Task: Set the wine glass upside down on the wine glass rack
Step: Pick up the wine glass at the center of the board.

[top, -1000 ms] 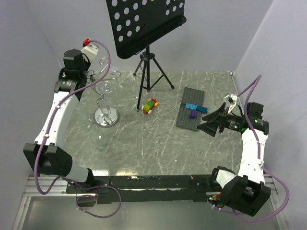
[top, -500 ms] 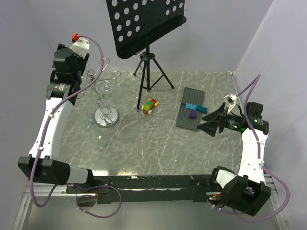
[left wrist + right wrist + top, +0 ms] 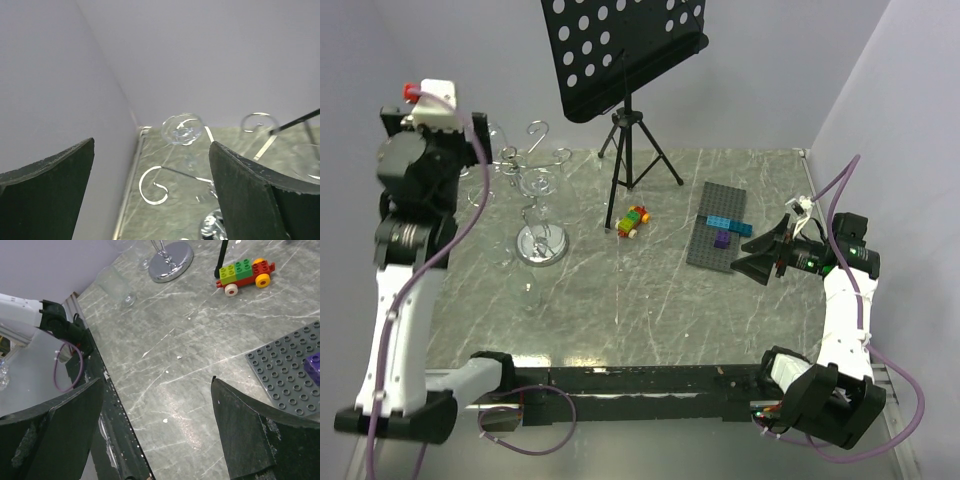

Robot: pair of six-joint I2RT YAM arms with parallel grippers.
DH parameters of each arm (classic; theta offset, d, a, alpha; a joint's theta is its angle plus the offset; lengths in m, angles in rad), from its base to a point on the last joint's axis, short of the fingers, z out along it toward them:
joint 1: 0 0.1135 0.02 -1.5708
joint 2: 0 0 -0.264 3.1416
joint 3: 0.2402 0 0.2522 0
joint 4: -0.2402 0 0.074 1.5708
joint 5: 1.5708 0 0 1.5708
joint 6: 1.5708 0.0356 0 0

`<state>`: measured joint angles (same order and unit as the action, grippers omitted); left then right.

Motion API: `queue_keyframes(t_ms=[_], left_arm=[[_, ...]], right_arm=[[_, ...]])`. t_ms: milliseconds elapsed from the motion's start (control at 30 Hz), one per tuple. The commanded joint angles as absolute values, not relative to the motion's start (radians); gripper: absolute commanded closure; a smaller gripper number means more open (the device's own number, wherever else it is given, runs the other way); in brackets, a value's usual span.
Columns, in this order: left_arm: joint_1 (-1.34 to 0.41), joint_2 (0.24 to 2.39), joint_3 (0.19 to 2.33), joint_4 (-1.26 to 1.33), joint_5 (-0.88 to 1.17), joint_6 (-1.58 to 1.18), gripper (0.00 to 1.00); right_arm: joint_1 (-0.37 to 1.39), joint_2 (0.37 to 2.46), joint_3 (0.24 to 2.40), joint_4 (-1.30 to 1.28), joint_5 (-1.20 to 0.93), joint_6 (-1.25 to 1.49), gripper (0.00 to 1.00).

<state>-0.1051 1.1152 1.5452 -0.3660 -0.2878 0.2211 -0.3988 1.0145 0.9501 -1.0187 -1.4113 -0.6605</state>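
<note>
Pale walls (image 3: 225,50) behind; wine glass (image 3: 182,129) hangs foot-up on wine glass rack (image 3: 152,185), just ahead of spread, empty left hand (image 3: 150,145).

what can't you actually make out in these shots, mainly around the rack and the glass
left gripper: top view, fingers hidden behind its own wrist.
wine glass: left wrist view, only a clear round disc shows; bowl blurred, seat on a hook unclear.
wine glass rack: right wrist view, top edge cuts off everything above the base.
grey baseplate: right wrist view, cut by the right edge.
</note>
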Motion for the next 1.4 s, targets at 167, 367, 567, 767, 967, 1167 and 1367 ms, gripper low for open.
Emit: queue_keyframes(t_ms=[167,367,567,767,967,1167,1367], left_arm=[[-0.1,0.893,1.445,-0.446,-0.009,-0.116,0.03],[-0.1,0.766,1.333,-0.495,0.139,-0.239,0.03],[-0.1,0.657,1.223,-0.554,0.319,-0.295,0.04],[-0.1,0.58,1.177,-0.61,0.275,-0.313,0.03],[-0.101,0.451,1.059,-0.58,0.198,-0.428,0.03],[-0.101,0.336,1.025,-0.644,0.039,-0.451,0.03],[-0.101,0.256,0.997,-0.692,-0.047,-0.445,0.03]], right_arm=[[-0.373,0.992,0.963,-0.977,-1.416,-0.713,0.06],[-0.347,1.011,0.951,-0.969,-1.407,-0.723,0.06],[-0.221,1.048,0.969,-1.001,-1.349,-0.813,0.06],[0.075,1.158,1.086,-1.149,-1.203,-1.237,0.05],[0.231,1.351,1.28,-1.132,-1.137,-1.421,0.0],[0.388,1.604,1.505,-1.008,-1.03,-1.286,0.0],[0.5,1.796,1.655,-0.882,-0.868,-1.198,0.01]])
